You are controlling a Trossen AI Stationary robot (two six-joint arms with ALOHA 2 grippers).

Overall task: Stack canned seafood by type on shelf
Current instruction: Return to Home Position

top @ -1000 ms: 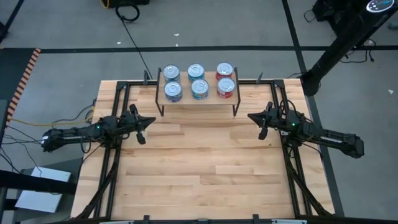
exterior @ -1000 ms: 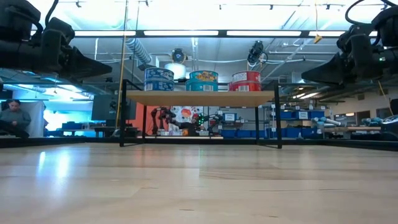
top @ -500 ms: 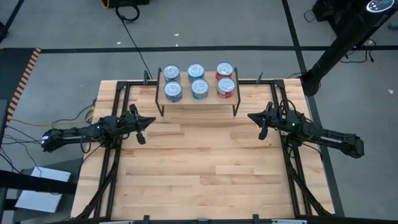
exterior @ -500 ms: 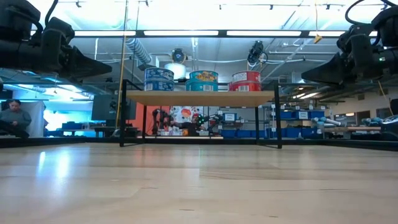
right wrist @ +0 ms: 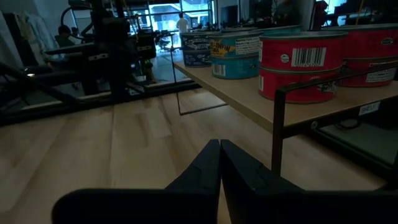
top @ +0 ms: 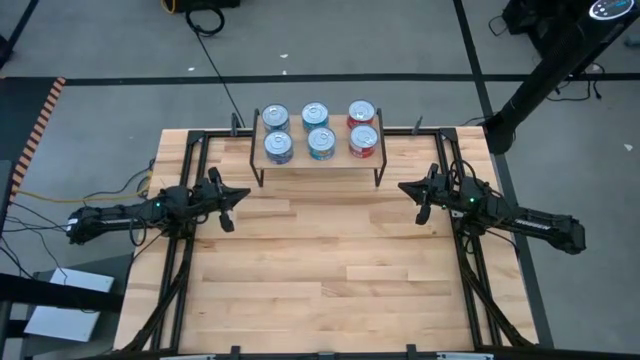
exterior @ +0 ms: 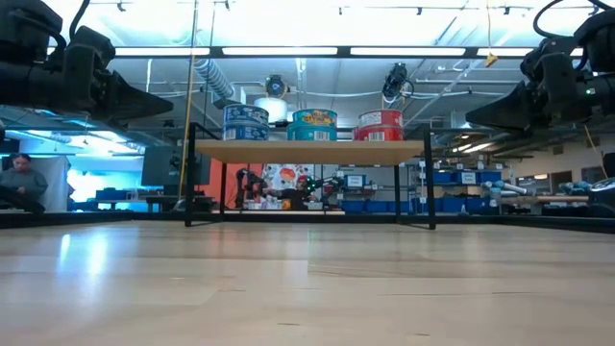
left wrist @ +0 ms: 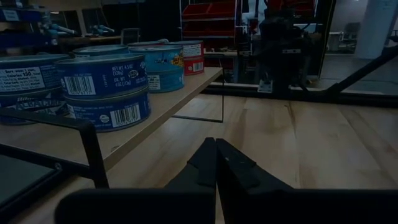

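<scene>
No shift; cans [top: 321, 143] on shelf [exterior: 307, 151]

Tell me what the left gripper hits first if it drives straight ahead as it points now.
Probably the right gripper, facing it across the tabletop. From the left gripper, the line runs just in front of the shelf, though the clearance there is unclear.
</scene>
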